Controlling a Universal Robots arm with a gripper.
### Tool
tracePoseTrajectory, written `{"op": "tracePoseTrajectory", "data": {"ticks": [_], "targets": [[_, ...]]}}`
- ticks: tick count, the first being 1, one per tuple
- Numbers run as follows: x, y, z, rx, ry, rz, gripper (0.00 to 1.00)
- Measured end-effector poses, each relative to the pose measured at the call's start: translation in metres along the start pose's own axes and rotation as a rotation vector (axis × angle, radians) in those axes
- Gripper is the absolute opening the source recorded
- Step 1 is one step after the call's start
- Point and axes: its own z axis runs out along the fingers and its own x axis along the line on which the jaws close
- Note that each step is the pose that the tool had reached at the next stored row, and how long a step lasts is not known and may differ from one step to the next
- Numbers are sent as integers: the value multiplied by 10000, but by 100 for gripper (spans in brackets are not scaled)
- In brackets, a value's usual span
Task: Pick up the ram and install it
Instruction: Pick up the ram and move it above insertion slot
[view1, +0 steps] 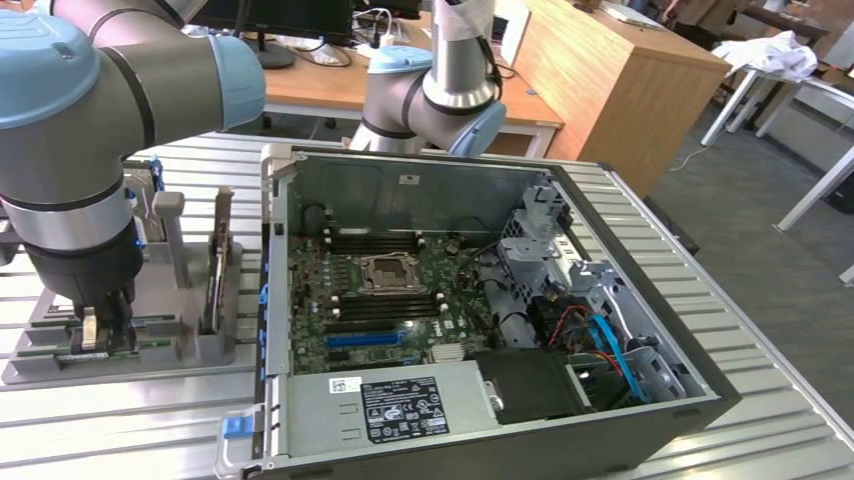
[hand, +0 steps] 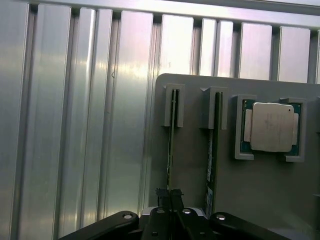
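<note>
Wrist view gives you the grey holder (hand: 270, 200): two thin boards stand on edge in its slots, and the square silver processor (hand: 272, 127) lies in its own recess beside them. Your gripper (hand: 169, 196) is closed almost fully, pinching the ram (hand: 171, 145), which sits in the slot farthest from the processor. The second stick (hand: 212, 150) stands between them. Exterior view shows you the open computer case (view1: 400, 185) beside the holder, with its motherboard (view1: 400, 310) inside.
</note>
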Motion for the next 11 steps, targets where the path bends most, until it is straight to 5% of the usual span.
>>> {"op": "tracePoseTrajectory", "data": {"ticks": [11], "targets": [[0, 0, 1, 9, -7, 253, 12]]}}
